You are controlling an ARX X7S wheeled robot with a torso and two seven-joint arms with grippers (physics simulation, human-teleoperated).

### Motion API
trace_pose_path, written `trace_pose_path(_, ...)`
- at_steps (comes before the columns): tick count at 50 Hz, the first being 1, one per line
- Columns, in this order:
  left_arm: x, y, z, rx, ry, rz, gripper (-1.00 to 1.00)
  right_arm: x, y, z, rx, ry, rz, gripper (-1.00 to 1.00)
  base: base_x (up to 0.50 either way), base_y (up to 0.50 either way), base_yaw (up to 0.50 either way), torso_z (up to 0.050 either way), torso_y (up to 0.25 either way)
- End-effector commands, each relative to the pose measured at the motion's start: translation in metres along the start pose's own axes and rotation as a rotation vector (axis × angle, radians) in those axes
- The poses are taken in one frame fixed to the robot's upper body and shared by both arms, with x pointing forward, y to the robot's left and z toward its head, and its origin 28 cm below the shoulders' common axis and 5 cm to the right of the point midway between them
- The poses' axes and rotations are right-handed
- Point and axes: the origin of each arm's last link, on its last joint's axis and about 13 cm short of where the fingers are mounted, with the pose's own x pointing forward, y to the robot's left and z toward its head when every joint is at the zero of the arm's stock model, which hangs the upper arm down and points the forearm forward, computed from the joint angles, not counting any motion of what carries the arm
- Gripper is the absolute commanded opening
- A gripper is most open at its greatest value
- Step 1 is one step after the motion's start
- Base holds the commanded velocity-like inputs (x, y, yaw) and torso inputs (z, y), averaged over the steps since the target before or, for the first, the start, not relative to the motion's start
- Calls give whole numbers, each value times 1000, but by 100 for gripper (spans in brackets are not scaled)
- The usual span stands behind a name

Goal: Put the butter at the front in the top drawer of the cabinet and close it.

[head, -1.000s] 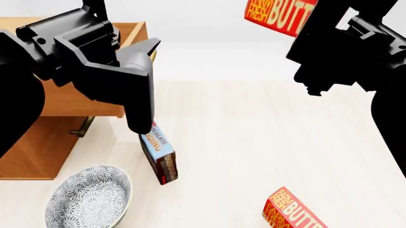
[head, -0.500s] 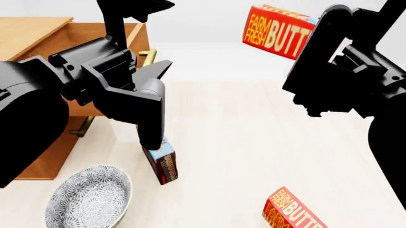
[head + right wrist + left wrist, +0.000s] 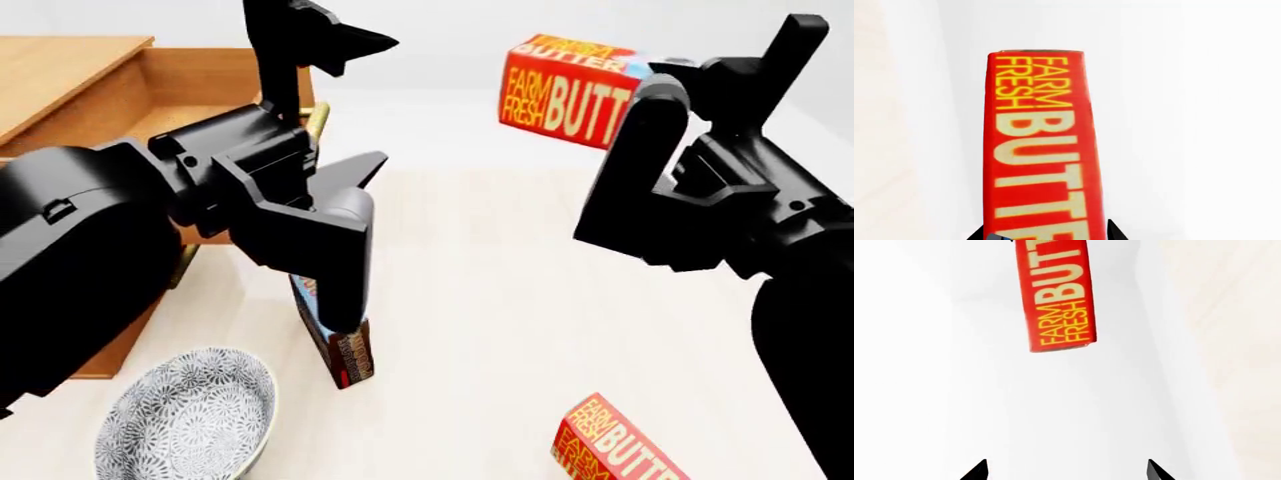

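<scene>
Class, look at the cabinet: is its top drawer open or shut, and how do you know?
Open. In the head view the top drawer is pulled out from the cabinet, its bare wooden inside visible and its brass handle forward.

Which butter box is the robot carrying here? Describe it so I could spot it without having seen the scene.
Start at the cabinet with its top drawer open, then look across to the right gripper raised above the table. The butter is the red box it holds in the air. Its twin, the other butter box, lies on the table at the near edge.
</scene>
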Motion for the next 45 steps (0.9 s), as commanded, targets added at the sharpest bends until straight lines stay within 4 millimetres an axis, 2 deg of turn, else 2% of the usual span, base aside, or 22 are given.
trace_pose_path(1,4,-2,2,-9,-20,-13,100,-4,-17,4,-95,-28,-204,-100,0,0,0,0,0)
trace_pose_path(45,18,-12,3,-39,-57,-20,100,-7,2,21,-84,-129,-112,-100,0,0,0,0,1)
